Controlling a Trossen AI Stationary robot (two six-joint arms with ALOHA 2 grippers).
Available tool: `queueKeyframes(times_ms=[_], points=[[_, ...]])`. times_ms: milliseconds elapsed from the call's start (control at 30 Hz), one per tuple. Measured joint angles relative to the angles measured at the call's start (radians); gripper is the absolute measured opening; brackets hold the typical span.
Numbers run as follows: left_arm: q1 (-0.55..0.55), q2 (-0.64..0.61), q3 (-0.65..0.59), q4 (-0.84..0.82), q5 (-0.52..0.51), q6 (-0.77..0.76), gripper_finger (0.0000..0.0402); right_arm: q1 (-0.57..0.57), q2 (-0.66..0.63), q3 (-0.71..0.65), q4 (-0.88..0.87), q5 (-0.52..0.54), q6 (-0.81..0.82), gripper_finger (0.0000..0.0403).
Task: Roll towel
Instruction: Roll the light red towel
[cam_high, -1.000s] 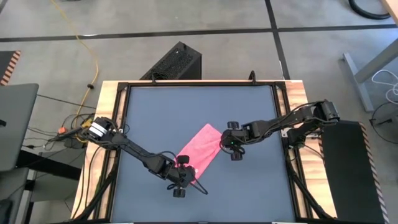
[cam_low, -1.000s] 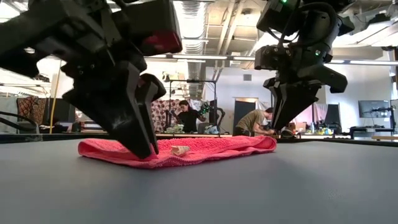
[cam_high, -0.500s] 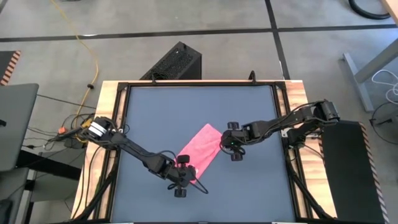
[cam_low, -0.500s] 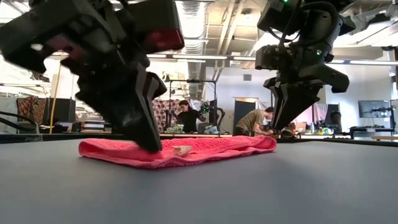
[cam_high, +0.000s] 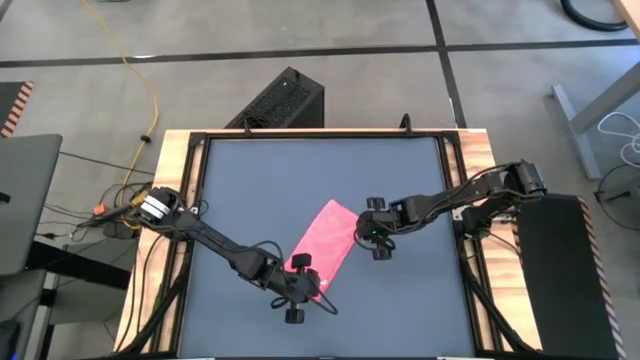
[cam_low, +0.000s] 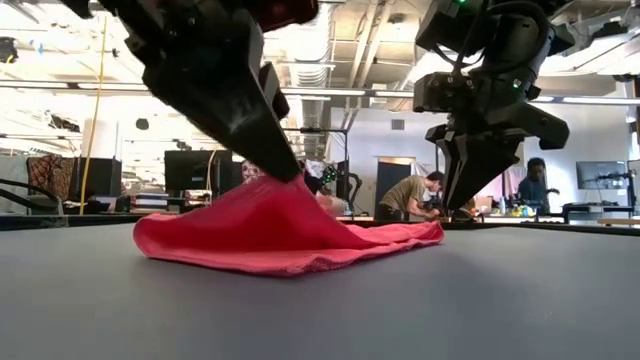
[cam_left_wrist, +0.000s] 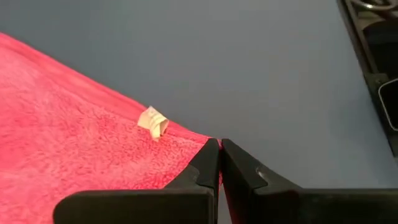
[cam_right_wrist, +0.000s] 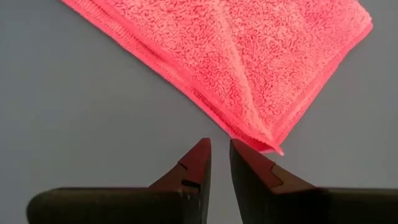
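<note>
The pinkish-red towel (cam_high: 326, 238) lies as a folded strip slanting across the middle of the dark table, with its far part flat on the table. My left gripper (cam_high: 302, 284) is at the towel's near end, shut on a corner beside the small white tag (cam_left_wrist: 153, 121). In the low view the towel (cam_low: 300, 240) rises to a peak under this gripper (cam_low: 292, 176). My right gripper (cam_high: 371, 236) stands beside the towel's right corner (cam_right_wrist: 268, 144), its fingers pointing down and a narrow gap apart (cam_right_wrist: 219, 155). I cannot tell whether it touches the cloth. My left gripper pinches the towel's corner (cam_left_wrist: 200, 144) between its two fingertips, a little way from the tag. The fingers come from above, slanting down. The corner is lifted clear (cam_low: 280, 190) and the cloth slopes down from it, while the rest of the towel lies on the table.
The towel is small against the dark tabletop (cam_high: 250, 180), which has a black frame and wooden edges. People stand in the room beyond the table (cam_low: 405, 195). A black box (cam_high: 280, 100) sits on the floor behind the far edge.
My left gripper has gone up and a little toward the table's near right, taking the towel's near corner with it. That end now stands up in a peak, the tag hidden in the low view. The towel's far end has stayed flat.
</note>
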Motion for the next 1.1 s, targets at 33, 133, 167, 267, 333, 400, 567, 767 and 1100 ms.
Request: queueKeyframes(times_ms=[33, 133, 167, 267, 333, 400, 567, 767, 1100], points=[[-0.001, 0.005, -0.001, -0.003, 0.002, -0.004, 0.0, 0.0, 0.0, 0.0, -0.004, 0.0, 0.0, 0.0087], [0.0, 0.05, 0.0, 0.055, 0.033, -0.024, 0.0, -0.001, 0.0, 0.001, -0.024, 0.0, 0.008, 0.0087], [0.0, 0.063, -0.002, 0.053, 0.049, -0.027, 0.0, -0.001, 0.0, 0.001, -0.034, 0.0, 0.013, 0.0087], [0.007, 0.085, 0.0, 0.085, 0.097, -0.041, 0.0005, 0.0, 0.0, 0.003, -0.051, 0.0, 0.034, 0.0087], [0.011, 0.084, -0.001, 0.08, 0.125, -0.043, 0.0014, 0.007, 0.0, 0.003, -0.045, 0.0, 0.037, 0.0087], [0.014, 0.077, 0.0, 0.061, 0.147, -0.042, 0.0028, 0.009, 0.0, 0.003, -0.008, -0.001, 0.036, 0.0087], [0.018, 0.039, 0.0, 0.025, 0.162, -0.034, 0.0068, 0.015, 0.0, 0.001, 0.162, -0.007, 0.061, 0.0087], [0.027, -0.013, 0.0, -0.003, 0.152, -0.014, 0.0106, 0.019, 0.008, -0.03, 0.255, -0.027, 0.079, 0.0087], [0.084, -0.068, -0.016, -0.245, 0.061, 0.014, 0.0102, 0.017, 0.007, -0.16, 0.444, -0.02, 0.218, 0.0087]])
